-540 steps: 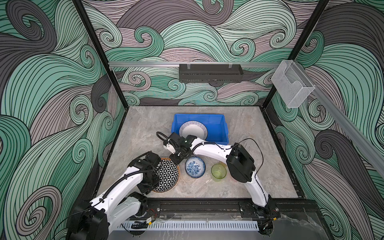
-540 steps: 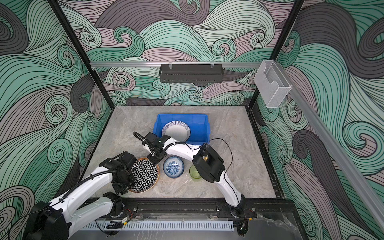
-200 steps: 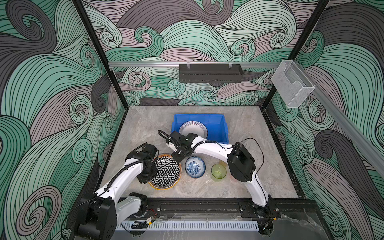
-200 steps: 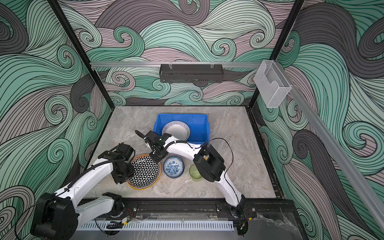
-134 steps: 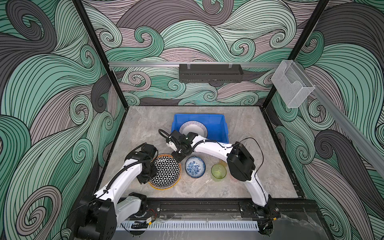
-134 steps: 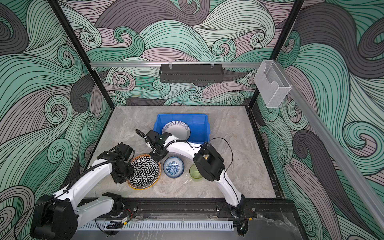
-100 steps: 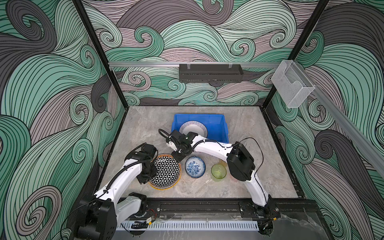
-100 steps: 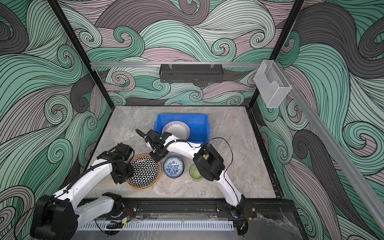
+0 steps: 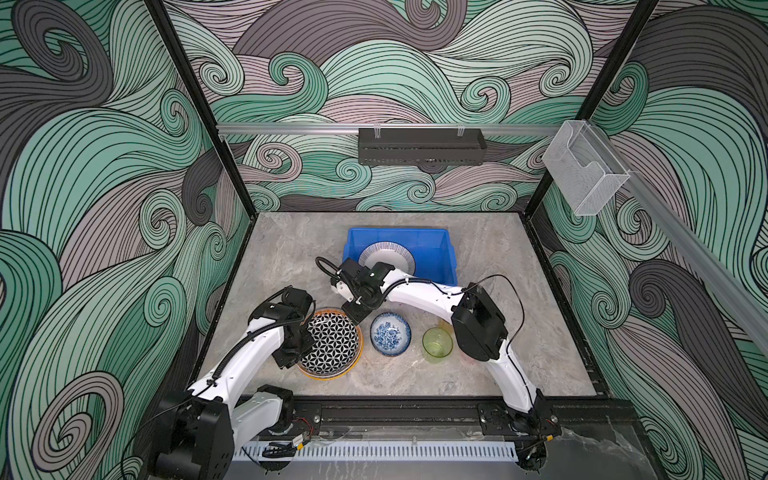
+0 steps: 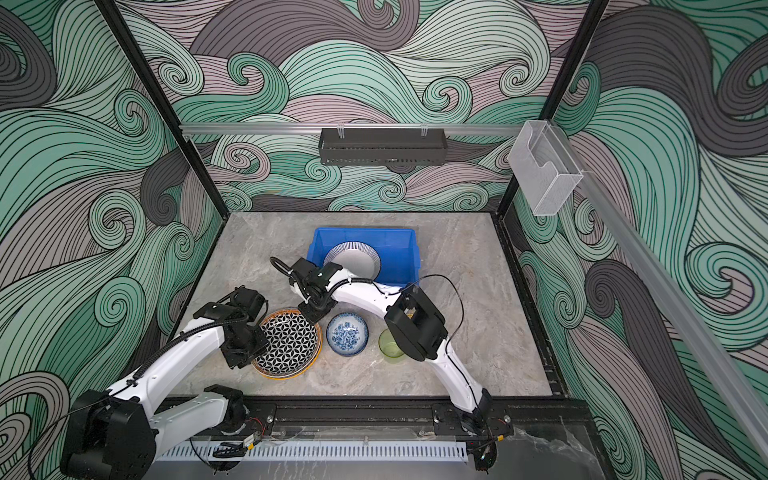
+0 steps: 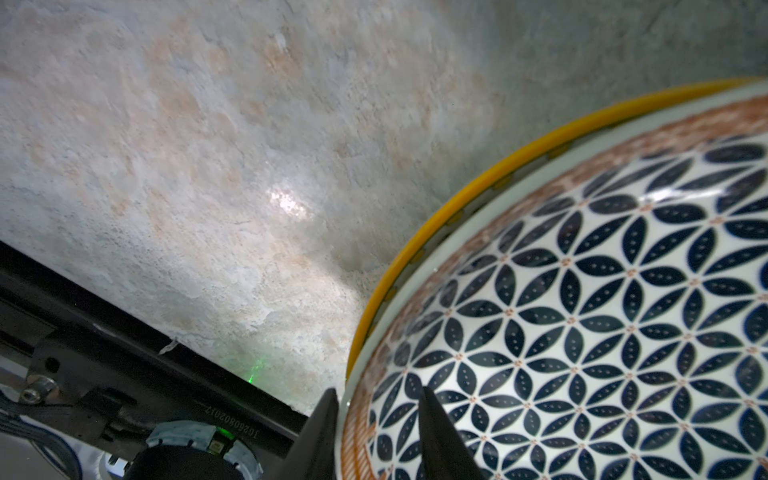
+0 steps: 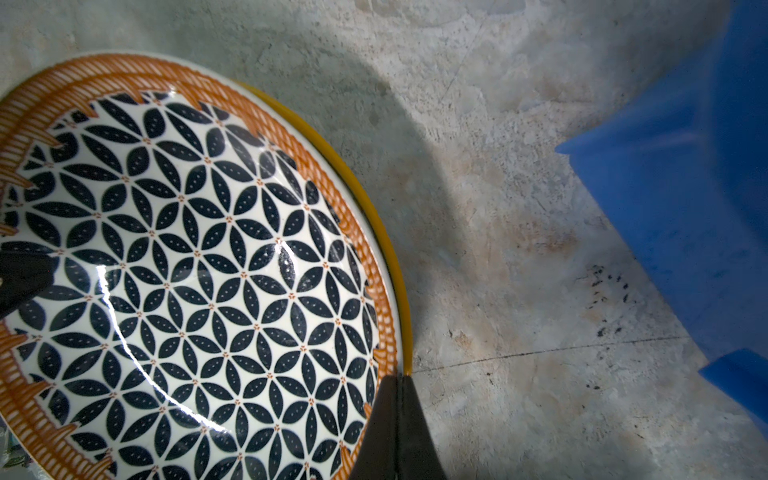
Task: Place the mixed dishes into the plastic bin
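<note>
**Grey marbled tabletop [image 9: 519, 291]: a round star-patterned ceramic plate [image 9: 332, 343] lies front-left of the bright blue rectangular plastic bin [image 9: 436, 255]**

The blue bin stands toward the back of the wave-painted enclosure, with its long axis running left to right. The star-patterned plate sits in front of the bin's left end and apart from it. The carry therefore has to go back and to the right, then up over the bin's near wall. Being round, the plate has no long axis to line up. It rests on a second round plate with a yellow edge [image 11: 446, 209], which shows as a thin ring beneath it.

The left gripper [image 11: 376, 399] is on the part of the plate's rim farthest from the bin. Its wrist view shows one finger outside the rim and one on the patterned face, not yet closed on the rim between them. The right gripper [image 12: 397, 395] is at the part of the rim nearest the bin. Its fingers are pressed together with nothing between them, and the tips touch the seam where the upper plate meets the yellow edge. So the left arm has no hold yet, while the right arm is nearer the bin and seems to be steadying or separating the stack.

Counted:
- **Plates:** three. A white round striped-rim plate [image 9: 386, 259] is already in the bin's left half, and the star-patterned plate and the yellow-edged plate are outside it.
- **Bowl:** one small blue-floral ceramic bowl [image 9: 390, 333] sits in front of the bin's middle.
- **Cups:** one translucent green plastic cup [image 9: 437, 343] sits in front of the bin's right end. The right arm's elbow covers the spot beside it, so I cannot tell whether there are more.
</note>
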Robot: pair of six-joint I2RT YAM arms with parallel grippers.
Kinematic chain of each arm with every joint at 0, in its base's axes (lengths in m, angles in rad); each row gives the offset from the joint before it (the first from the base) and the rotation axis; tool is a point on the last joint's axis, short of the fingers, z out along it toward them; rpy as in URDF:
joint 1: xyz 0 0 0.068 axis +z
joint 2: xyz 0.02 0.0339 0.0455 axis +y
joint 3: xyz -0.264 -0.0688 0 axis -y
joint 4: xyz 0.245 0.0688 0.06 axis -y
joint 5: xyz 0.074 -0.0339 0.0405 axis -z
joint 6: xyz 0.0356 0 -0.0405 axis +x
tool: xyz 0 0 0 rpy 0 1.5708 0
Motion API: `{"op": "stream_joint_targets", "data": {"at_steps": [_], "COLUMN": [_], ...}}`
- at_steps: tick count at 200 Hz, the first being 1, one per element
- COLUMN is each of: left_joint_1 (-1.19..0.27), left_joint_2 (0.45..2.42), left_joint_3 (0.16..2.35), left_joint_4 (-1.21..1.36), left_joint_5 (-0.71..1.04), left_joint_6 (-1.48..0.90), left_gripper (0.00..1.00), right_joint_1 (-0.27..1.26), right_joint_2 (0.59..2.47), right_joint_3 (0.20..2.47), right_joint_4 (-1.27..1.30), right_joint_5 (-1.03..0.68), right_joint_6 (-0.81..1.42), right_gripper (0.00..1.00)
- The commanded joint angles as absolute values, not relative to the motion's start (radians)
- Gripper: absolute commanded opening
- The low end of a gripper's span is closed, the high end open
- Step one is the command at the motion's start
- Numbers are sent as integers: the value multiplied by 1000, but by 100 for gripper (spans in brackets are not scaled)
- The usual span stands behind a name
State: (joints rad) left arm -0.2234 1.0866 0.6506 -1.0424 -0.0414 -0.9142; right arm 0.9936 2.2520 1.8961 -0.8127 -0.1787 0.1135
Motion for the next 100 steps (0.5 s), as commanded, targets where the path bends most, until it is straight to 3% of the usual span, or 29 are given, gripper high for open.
{"op": "stream_joint_targets", "data": {"at_steps": [1,100], "left_joint_1": [-219,-215], "left_joint_2": [1085,1104], "left_joint_3": [658,649], "left_joint_4": [-989,-997], "left_joint_5": [-21,0], "left_joint_6": [-934,-949], "left_gripper": [33,33], "right_joint_1": [1039,1048], "right_joint_2": [2338,2358], "right_joint_3": [1867,1882], "right_joint_4": [-875,-891], "right_joint_5": [-281,-301], "right_joint_6": [92,82], "right_gripper": [4,4]}}
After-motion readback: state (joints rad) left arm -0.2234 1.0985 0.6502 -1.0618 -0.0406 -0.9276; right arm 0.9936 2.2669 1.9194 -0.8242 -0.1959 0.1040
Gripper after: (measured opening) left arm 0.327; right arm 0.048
